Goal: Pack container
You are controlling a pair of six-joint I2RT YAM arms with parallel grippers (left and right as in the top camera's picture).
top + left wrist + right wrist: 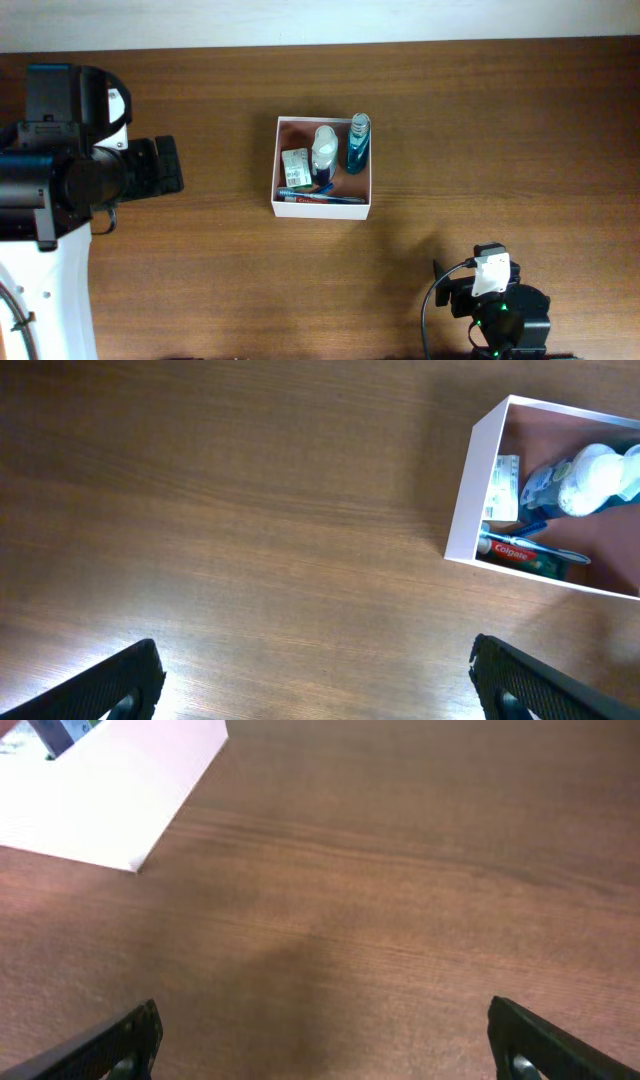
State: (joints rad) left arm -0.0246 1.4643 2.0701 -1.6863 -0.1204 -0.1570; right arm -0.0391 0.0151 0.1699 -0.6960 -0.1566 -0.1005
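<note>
The container [277,170], a square shallow box with white walls and a reddish-brown inside, sits mid-table. It holds a white bottle [323,148], a blue bottle [358,145], a green-and-white soap box [296,166] and a toothpaste tube [320,196]. It also shows at the right of the left wrist view [462,510] and at the top left of the right wrist view [110,790]. My left gripper [315,680] is open and empty over bare wood left of the container. My right gripper [320,1040] is open and empty, near the front right.
The left arm [70,170] fills the table's left side. The right arm's base [495,300] sits at the front right edge. A pale wall strip [320,20] runs along the far edge of the wooden table [480,130].
</note>
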